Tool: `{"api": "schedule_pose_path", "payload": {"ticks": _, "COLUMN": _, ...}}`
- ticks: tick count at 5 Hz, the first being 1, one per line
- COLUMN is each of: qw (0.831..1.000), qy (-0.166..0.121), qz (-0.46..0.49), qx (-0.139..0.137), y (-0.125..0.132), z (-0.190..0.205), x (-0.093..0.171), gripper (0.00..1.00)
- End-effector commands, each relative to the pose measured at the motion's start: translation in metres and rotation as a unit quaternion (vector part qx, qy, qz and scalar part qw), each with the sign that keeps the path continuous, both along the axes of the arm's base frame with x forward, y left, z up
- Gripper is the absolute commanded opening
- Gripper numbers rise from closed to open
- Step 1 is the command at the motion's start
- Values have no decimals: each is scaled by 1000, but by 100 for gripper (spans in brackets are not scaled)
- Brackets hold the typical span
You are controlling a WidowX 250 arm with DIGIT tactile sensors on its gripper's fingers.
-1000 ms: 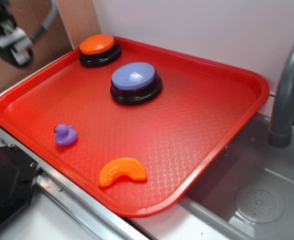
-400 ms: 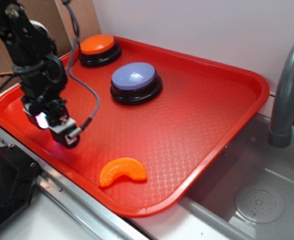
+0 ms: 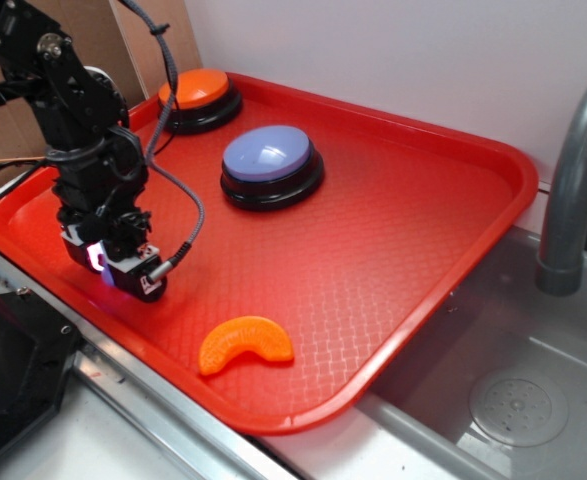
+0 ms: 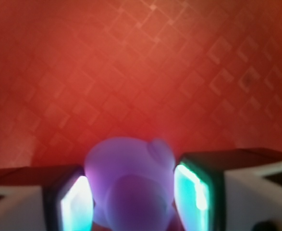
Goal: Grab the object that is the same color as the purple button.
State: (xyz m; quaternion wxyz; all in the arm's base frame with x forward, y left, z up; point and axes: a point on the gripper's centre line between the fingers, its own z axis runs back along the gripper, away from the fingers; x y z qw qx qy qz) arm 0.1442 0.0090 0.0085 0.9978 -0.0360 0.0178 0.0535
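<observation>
The purple duck [image 4: 129, 185] is seen between the two pads of the gripper [image 4: 131, 197], low on the red tray [image 3: 393, 250], well in front of the purple button [image 3: 269, 155]. The pads sit against its sides; a firm grip cannot be confirmed.

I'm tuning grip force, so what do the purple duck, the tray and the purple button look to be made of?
Purple duck, between the tool's pads: probably soft rubber or vinyl, matte with rounded, seamless forms.
Tray: likely hard moulded plastic, with a semi-gloss red, embossed diamond texture.
Purple button: apparently rigid plastic, its glossy lavender dome showing highlights over a shiny black base.
</observation>
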Motion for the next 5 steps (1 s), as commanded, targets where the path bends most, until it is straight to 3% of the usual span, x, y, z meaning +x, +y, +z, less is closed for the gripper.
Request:
{"api": "schedule_pose_path", "payload": {"ticks": 1, "qw": 1000, "qy": -22, "qz": -10, "qx": -7, "y": -6, "z": 21, "x": 8, "gripper": 0}}
{"api": "schedule_pose_path", "payload": {"ticks": 3, "qw": 994, "qy": -100, "qz": -50, "qx": -3, "y": -20, "z": 124, "x": 54, "gripper": 0}}
{"api": "schedule_pose_path", "payload": {"ticks": 4, "qw": 991, "qy": -115, "qz": -68, "qx": 17, "y": -22, "z": 164, "x": 68, "gripper": 0}}
{"api": "schedule_pose_path", "payload": {"ticks": 5, "qw": 991, "qy": -104, "qz": -81, "qx": 38, "y": -15, "z": 175, "x": 75, "gripper": 0}}
